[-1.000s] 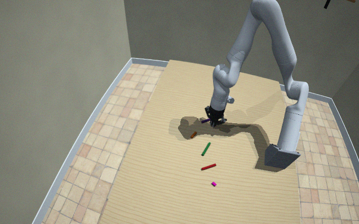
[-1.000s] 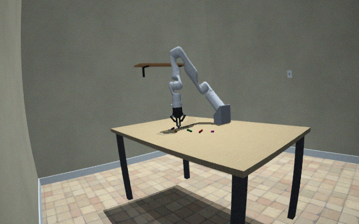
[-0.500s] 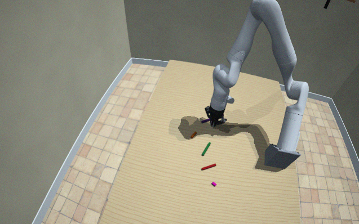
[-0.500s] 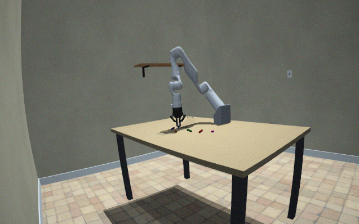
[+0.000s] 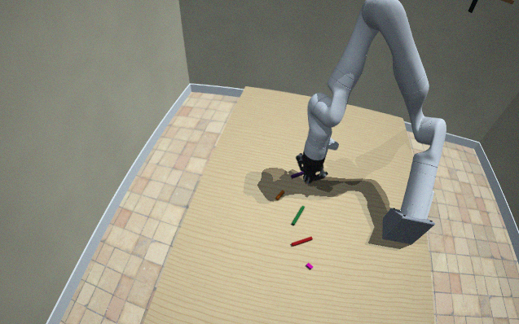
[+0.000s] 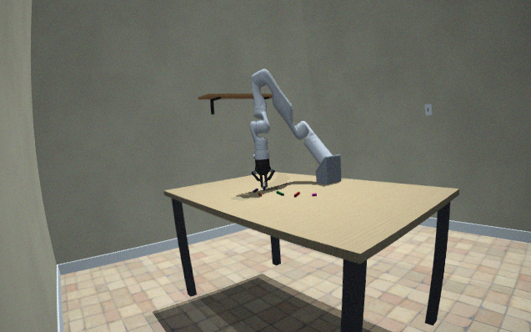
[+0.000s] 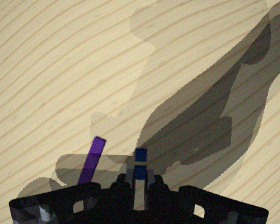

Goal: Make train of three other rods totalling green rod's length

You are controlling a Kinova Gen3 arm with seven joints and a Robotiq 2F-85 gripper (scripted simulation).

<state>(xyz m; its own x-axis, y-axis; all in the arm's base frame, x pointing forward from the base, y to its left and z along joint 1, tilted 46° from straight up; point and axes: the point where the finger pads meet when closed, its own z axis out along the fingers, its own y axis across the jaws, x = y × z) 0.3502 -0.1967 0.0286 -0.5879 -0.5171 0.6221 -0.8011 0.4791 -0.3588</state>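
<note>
The claw [image 7: 140,192] is clenched on the blue rod [image 7: 140,156]; the purple rod [image 7: 92,160] lies just left, pointing away.

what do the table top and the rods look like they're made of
Table top: light wood or wood-look laminate, matte, with wavy grain lines. Rods such as the green rod and red rod: probably painted wood or plastic, uniform solid colour, no grain visible.
</note>
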